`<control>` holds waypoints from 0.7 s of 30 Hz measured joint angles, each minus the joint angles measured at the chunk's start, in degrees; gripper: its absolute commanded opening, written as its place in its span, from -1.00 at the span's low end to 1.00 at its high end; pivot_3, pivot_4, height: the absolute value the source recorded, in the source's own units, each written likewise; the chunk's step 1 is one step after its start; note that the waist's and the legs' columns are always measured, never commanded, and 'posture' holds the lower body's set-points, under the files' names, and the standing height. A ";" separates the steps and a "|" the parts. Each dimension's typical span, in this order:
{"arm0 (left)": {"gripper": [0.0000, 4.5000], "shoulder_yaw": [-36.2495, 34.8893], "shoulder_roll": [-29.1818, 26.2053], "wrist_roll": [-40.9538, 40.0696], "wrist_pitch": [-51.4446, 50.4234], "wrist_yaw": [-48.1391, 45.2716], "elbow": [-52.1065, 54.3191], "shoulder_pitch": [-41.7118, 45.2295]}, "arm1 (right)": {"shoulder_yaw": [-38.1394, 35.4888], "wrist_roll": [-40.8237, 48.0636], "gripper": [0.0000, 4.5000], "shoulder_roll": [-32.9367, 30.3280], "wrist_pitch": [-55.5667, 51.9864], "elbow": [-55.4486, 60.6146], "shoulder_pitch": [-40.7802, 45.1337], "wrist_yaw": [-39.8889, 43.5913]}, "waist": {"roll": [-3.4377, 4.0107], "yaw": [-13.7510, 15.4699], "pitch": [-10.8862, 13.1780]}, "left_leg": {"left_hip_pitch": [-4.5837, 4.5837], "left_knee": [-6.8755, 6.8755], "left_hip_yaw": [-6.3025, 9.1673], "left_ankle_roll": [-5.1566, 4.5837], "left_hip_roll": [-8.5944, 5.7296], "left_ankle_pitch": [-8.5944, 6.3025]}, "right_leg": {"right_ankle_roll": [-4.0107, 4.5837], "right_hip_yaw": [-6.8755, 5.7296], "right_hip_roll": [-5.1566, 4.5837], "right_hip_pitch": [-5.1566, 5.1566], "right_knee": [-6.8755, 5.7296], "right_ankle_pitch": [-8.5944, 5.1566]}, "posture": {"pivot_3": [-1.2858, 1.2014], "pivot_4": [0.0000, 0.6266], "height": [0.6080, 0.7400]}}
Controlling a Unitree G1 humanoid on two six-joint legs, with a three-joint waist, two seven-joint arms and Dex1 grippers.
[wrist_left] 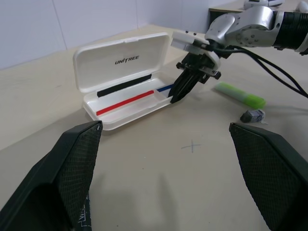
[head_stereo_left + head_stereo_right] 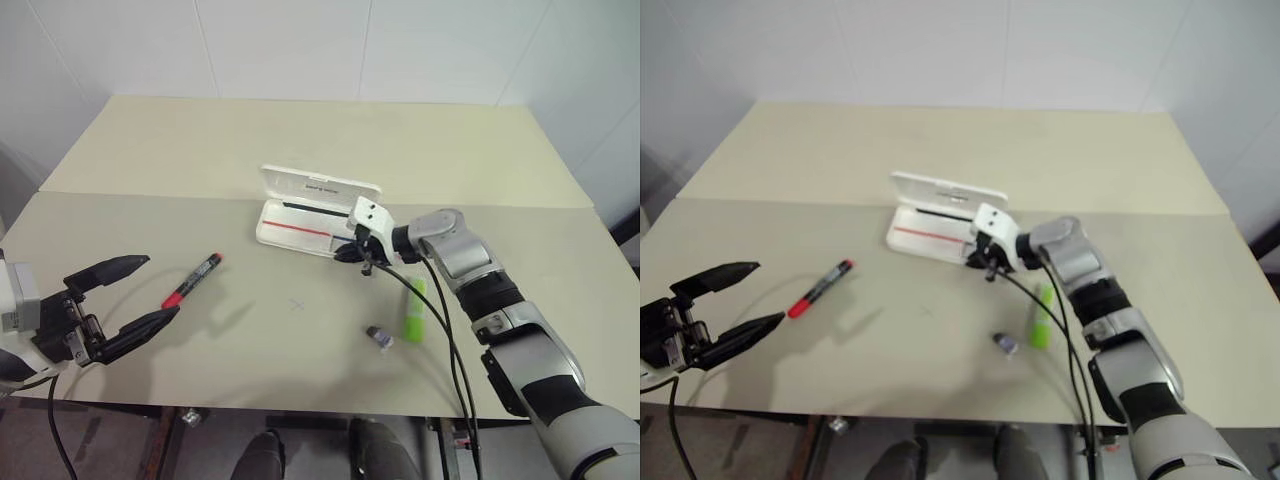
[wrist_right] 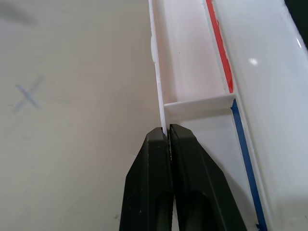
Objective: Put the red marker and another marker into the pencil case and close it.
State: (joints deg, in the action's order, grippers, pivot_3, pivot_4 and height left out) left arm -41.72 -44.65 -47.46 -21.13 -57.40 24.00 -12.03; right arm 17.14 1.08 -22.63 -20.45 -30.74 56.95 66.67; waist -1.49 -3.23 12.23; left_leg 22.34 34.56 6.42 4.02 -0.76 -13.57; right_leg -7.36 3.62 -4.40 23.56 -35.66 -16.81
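Note:
The white pencil case (image 2: pixel 318 187) lies open at mid-table, its lid standing up and a red-and-blue stripe inside. My right gripper (image 3: pixel 168 131) is shut on the case's near wall (image 3: pixel 157 72), at the end by the blue stripe. The red marker (image 2: pixel 192 280), black with a red cap, lies on the table to the left of the case. My left gripper (image 2: pixel 163 286) hovers open close by the marker's near end, holding nothing. The lime-green marker (image 2: pixel 415 310) lies on the table to the right, just left of my right forearm.
A small grey-purple lump (image 2: pixel 380 337) lies beside the green marker. A faint pencilled cross (image 2: pixel 297 304) marks the table in front of the case. Black cables hang from my right arm over the table's near edge (image 2: pixel 300 410). White walls stand behind the table.

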 measured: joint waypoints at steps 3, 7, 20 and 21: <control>1.00 0.16 0.04 0.00 0.04 0.16 0.04 0.12 | -0.11 1.61 -0.77 -1.85 -1.57 5.84 -1.03 2.42 | 0.00 0.03 0.00 | 0.00 0.00 0.00 0.00 0.01 0.00 | 0.00 -0.01 0.00 0.00 0.00 0.00 | 0.03 -0.52 1.00; 1.00 0.44 1.03 0.01 0.19 0.20 0.24 -0.03 | 0.18 4.30 -0.77 -5.00 -9.86 20.49 -6.63 4.33 | 0.00 0.17 0.00 | 0.03 -0.02 0.02 0.02 0.03 -0.01 | 0.03 -0.02 0.00 0.01 0.04 -0.02 | 0.03 -0.52 1.00; 1.00 2.62 1.50 0.15 0.50 0.18 0.01 0.98 | 9.77 7.62 -0.77 -7.86 -37.69 49.78 -10.76 -2.60 | -0.07 0.25 -0.04 | 0.01 0.08 0.02 0.04 0.03 -0.03 | 0.64 -0.02 -0.02 -0.03 0.06 -0.33 | 0.03 -0.52 1.00; 1.00 2.73 1.50 0.15 0.50 0.18 0.01 1.25 | 9.96 8.21 -0.77 -7.47 -38.98 50.59 -10.72 -3.28 | -0.07 0.30 -0.04 | 0.01 0.07 0.03 0.04 0.04 -0.03 | 0.60 -0.03 -0.01 -0.03 0.05 -0.31 | 0.03 -0.52 1.00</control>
State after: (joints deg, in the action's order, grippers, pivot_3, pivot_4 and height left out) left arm -39.00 -43.15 -47.31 -20.63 -57.21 24.02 -10.78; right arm 27.10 9.29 -30.10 -59.43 19.85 46.24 63.39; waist -1.56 -2.93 12.19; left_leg 22.35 34.63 6.45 4.07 -0.72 -13.60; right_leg -6.76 3.58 -4.41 23.53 -35.61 -17.12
